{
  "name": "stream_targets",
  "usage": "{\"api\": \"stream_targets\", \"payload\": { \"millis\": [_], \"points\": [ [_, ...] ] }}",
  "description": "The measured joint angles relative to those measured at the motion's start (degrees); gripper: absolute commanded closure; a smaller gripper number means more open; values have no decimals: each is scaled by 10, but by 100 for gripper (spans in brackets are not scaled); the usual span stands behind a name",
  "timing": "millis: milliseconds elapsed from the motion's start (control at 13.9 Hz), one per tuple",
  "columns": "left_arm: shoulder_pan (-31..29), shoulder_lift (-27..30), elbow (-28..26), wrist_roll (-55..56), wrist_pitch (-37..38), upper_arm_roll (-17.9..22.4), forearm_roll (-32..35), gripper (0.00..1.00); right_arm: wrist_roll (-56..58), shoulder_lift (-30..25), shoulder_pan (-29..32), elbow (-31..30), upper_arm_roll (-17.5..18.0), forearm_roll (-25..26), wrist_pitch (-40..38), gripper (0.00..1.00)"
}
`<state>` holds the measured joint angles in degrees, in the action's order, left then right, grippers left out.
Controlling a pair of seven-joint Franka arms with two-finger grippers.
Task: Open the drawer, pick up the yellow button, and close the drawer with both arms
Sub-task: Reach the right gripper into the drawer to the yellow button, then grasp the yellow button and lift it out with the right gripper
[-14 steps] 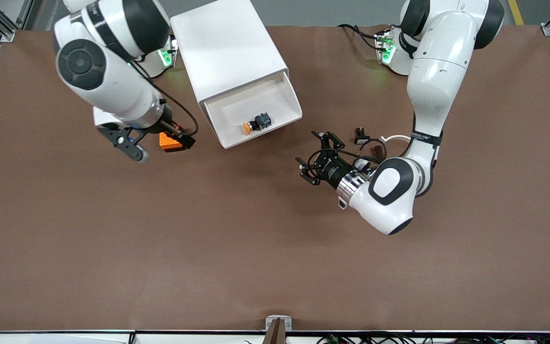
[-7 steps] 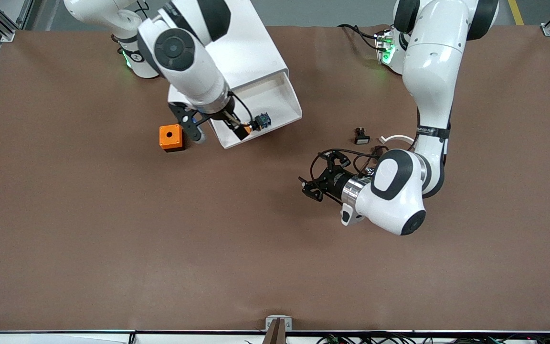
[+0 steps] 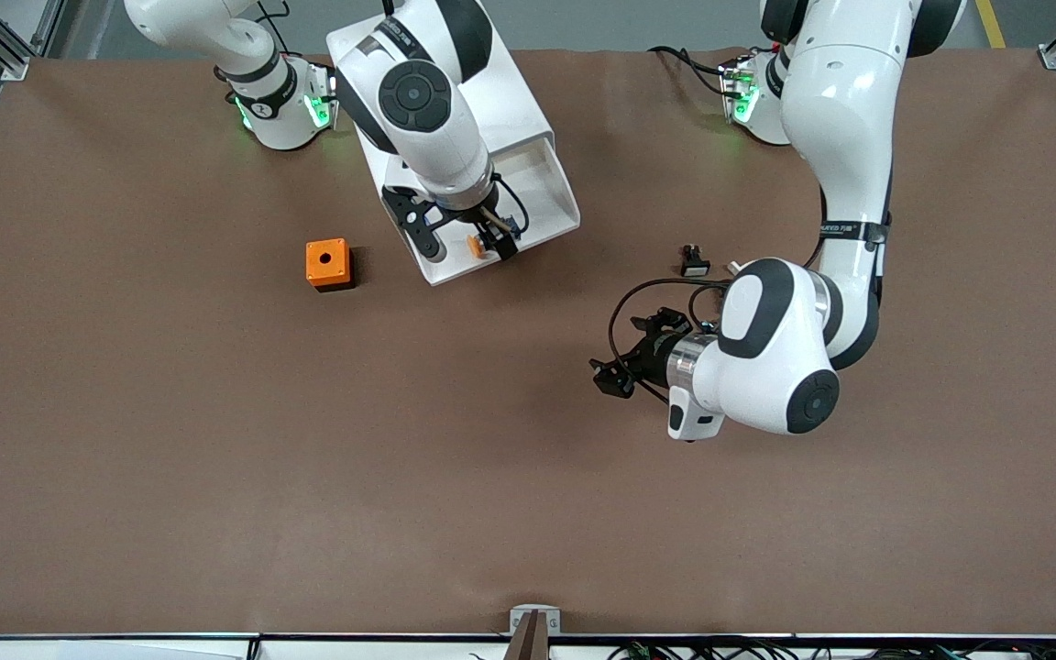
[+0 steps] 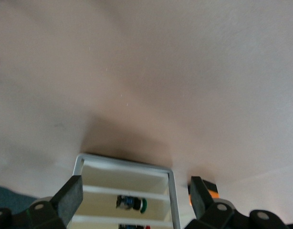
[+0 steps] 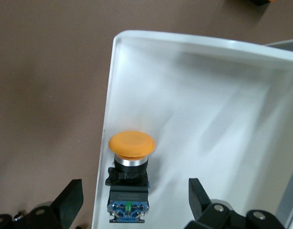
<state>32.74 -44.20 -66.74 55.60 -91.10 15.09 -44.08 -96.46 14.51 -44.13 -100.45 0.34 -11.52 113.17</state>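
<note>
Swinging in from beside the orange cube (image 3: 327,264), the right gripper (image 3: 464,240) now hangs spread-fingered over the pulled-out drawer (image 3: 542,203). Directly beneath it lies the button (image 5: 130,177), on the drawer floor against the front wall. Well off toward its own end of the table, the left gripper (image 3: 618,368) waits with fingers apart.

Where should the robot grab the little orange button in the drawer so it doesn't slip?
Probably from straight above, pinching the dark body just under the cap. The button lies on its side in the open drawer, close to one wall, so a side approach looks blocked. The round orange cap would likely slip; the squarer body gives flatter faces. The right gripper hangs open over it. The left gripper waits open over the table.
</note>
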Motion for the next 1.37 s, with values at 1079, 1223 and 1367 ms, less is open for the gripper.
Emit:
{"api": "stream_targets", "payload": {
  "millis": [1079,1223,1367],
  "points": [
    [31,21,-1,-30,-118,5,67,1,-1,2,-18,-21,-9,1,31,96],
    [31,21,-1,-30,-120,5,67,1,-1,-1,-16,-16,-11,2,32,97],
    [31,21,-1,-30,-121,5,67,1,11,-3,-2,2,-14,2,20,97]
  ]
}}
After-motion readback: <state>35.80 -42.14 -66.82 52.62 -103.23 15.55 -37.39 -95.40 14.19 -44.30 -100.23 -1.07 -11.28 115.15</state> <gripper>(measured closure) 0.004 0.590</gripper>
